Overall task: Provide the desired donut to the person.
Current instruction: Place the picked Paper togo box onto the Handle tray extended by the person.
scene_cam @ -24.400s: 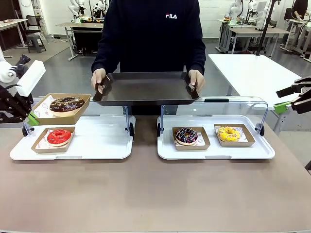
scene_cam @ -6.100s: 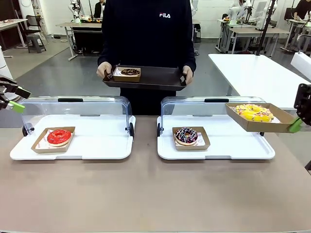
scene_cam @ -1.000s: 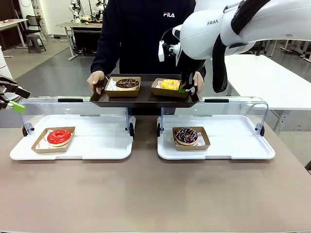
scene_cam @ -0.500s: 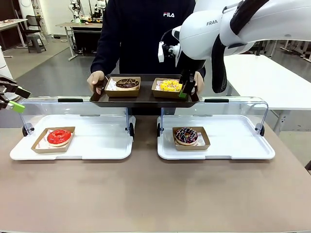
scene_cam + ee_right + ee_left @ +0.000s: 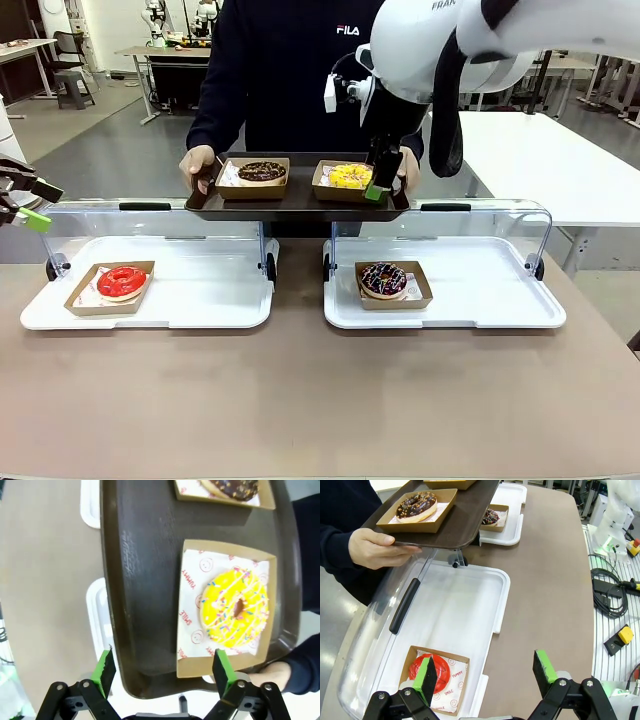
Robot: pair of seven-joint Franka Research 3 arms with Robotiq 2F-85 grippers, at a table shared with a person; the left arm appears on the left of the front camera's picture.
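The person [image 5: 300,70] stands at the far side and holds a dark tray [image 5: 298,204] in both hands. On the tray lie a chocolate donut [image 5: 262,171] and a yellow sprinkled donut [image 5: 349,176], each in a brown paper box. My right gripper [image 5: 382,182] hangs open just above the tray's right end, beside the yellow donut's box. In the right wrist view the yellow donut [image 5: 236,607] lies free in its box, and the right gripper [image 5: 164,672] straddles the box's near edge without touching it. My left gripper [image 5: 485,672] is open over the left white tray.
Two white trays [image 5: 150,315] [image 5: 470,315] with raised clear lids stand side by side on the brown table. A red donut [image 5: 121,281] is in the left one and a dark sprinkled donut [image 5: 383,279] in the right one. The person's hand [image 5: 272,674] grips the tray rim near my right fingers.
My right gripper has opened, let go of the yellow donut's box on the person's tray, and risen slightly. The left arm has moved sideways and its gripper has opened.
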